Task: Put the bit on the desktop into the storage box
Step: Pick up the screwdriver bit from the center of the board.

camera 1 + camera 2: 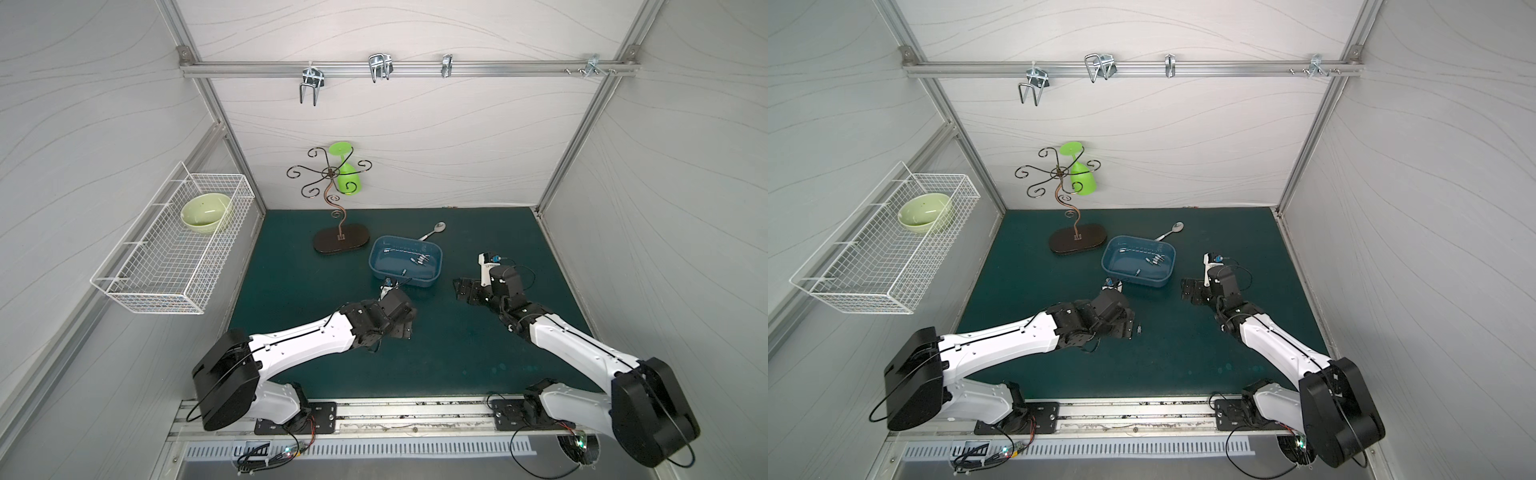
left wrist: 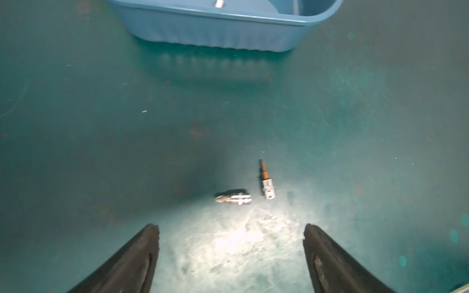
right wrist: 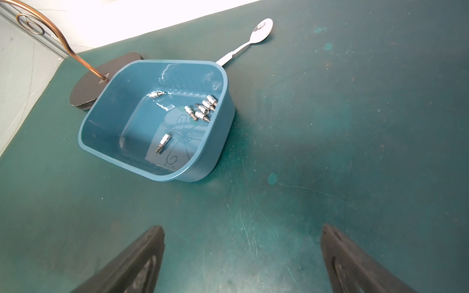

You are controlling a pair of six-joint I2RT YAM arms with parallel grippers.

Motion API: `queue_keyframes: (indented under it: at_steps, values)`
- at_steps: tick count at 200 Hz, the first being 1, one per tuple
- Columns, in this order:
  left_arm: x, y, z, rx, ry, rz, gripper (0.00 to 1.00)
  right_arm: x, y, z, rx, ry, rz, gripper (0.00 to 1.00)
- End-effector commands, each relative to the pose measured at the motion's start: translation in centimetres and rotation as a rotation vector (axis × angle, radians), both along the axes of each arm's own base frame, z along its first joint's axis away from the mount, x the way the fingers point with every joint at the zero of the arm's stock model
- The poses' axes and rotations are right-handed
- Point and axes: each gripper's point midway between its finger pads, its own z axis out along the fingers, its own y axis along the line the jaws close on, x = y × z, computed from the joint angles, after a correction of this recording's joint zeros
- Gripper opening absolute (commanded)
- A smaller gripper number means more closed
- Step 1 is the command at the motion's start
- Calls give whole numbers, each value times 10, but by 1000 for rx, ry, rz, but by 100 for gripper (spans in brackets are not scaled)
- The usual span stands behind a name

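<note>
Step in hand: left arm lining up on the loose bits; nothing lifted yet, by my reading.
Left gripper [image 2: 230, 228]: jaws wide apart, empty, low over the dark teal-green matte desktop [image 2: 101, 126].
Loose bits: two short metal driver bits lying flat mid-desktop, just ahead of the jaws. All-silver bit [image 2: 233, 198] and brown-tipped bit [image 2: 267, 185] are close beside each other, roughly at right angles, and seem not to touch.
Storage box [image 3: 218, 142]: shallow blue plastic tub with rolled rim, beyond the loose bits toward the desktop's back edge. Several stored bits [image 3: 203, 107] lie on its floor.
Right gripper [image 3: 242, 228]: jaws apart, empty, beside the box toward the desktop's right edge.
Next move: advance, centre on one bit, set jaws across its shank, lower to the surface, close.
Risk: small round part, may roll or nudge its neighbour.
</note>
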Motion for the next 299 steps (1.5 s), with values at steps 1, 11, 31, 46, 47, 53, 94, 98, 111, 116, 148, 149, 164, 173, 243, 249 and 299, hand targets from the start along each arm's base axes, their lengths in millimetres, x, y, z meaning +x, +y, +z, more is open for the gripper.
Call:
queue_keyframes:
  at_steps: [1,11,31,46,47,53,94,98,111,116,148,149,164,173,243,249,299]
  values:
    - [5,-16,4,9,7,-6,88,3,-10,17,10,-56,-52,99]
    - [6,-21,1,23,20,-15,86,2,-14,17,0,-59,-72,99]
    - [5,-29,-6,45,43,-31,82,2,-21,20,-10,-72,-106,99]
    - [4,-34,-12,53,58,-38,80,1,-23,21,-11,-75,-111,99]
    - [4,-34,-12,54,59,-39,79,1,-23,21,-12,-75,-111,99]
    - [4,-36,-14,56,65,-42,78,1,-23,21,-11,-75,-115,99]
    - [1,-47,-30,87,100,-56,67,1,-27,19,-19,-69,-134,99]
    - [1,-49,-31,90,103,-59,66,1,-27,19,-18,-68,-134,99]
    - [1,-52,-35,100,113,-62,63,2,-27,18,-20,-67,-134,99]
    - [1,-53,-37,105,115,-63,61,1,-27,18,-21,-67,-135,99]
    - [0,-55,-45,124,127,-70,50,2,-29,19,-27,-69,-146,99]
    - [0,-56,-45,123,127,-70,50,2,-29,19,-26,-68,-147,99]
    - [0,-56,-48,127,132,-71,45,2,-29,19,-28,-68,-147,99]
    - [0,-57,-51,129,137,-73,43,2,-30,19,-28,-68,-148,99]
    - [-1,-60,-69,151,164,-80,38,1,-30,18,-30,-66,-149,99]
    - [-1,-61,-71,153,166,-80,37,2,-30,18,-31,-66,-150,99]
    - [2,-61,-77,176,164,-83,31,1,-31,17,-34,-65,-152,99]
